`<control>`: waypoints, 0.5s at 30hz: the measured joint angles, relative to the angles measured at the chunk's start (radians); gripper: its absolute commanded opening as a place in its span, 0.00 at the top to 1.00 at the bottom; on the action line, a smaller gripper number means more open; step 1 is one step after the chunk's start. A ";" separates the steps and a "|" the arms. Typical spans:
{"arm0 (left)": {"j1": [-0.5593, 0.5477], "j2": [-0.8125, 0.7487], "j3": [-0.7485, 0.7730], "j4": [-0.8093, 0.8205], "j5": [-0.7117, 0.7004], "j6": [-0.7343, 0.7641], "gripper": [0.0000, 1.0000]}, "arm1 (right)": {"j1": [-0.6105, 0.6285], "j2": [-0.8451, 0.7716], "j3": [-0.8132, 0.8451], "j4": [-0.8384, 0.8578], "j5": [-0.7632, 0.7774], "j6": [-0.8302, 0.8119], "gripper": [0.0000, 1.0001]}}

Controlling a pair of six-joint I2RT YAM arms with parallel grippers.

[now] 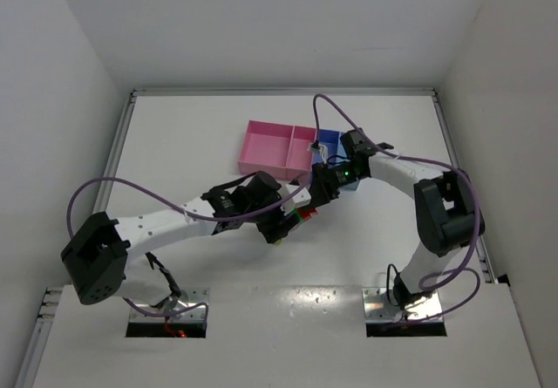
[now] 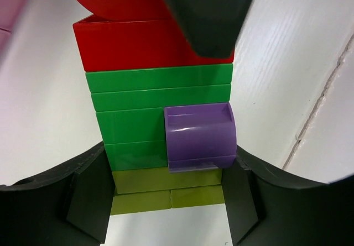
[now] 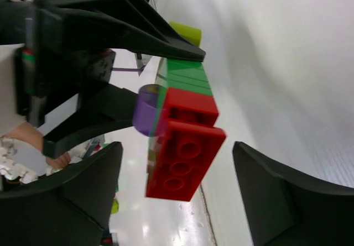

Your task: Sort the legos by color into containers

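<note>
Bins (image 1: pixel 264 150): no bricks seen in the pink ones, blue ones mostly blocked from view.
Left gripper (image 2: pixel 168 171): clamped on the yellow-green end of the stack (image 2: pixel 160 108).
Right gripper (image 3: pixel 178 163): spread wide around the red end, nothing gripped.
Stack: held near the bins, not yet pulled apart.
Progress: basically nothing sorted, by the looks of it.

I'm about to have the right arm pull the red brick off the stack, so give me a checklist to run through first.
1. Left pincer shut on the stack's yellow-green end: ok.
2. Right pincer open around the red brick: ok.
3. Right fingers touching the red brick: not ok, gaps on both sides.
4. Purple piece clear of the right fingers: ok.
5. Blue bin free: cannot tell, the right arm covers most of it.
</note>
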 measured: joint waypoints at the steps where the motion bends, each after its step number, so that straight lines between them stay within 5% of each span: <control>1: 0.000 0.000 0.006 0.000 0.000 0.000 0.75 | 0.000 0.012 0.000 -0.002 -0.003 -0.001 0.32; 10: -0.004 0.000 0.017 0.004 -0.027 0.004 0.75 | -0.004 0.046 0.017 -0.028 -0.043 0.018 0.94; 15: -0.003 -0.022 -0.010 0.037 -0.038 0.005 0.75 | -0.022 0.046 0.026 -0.043 -0.064 0.008 1.00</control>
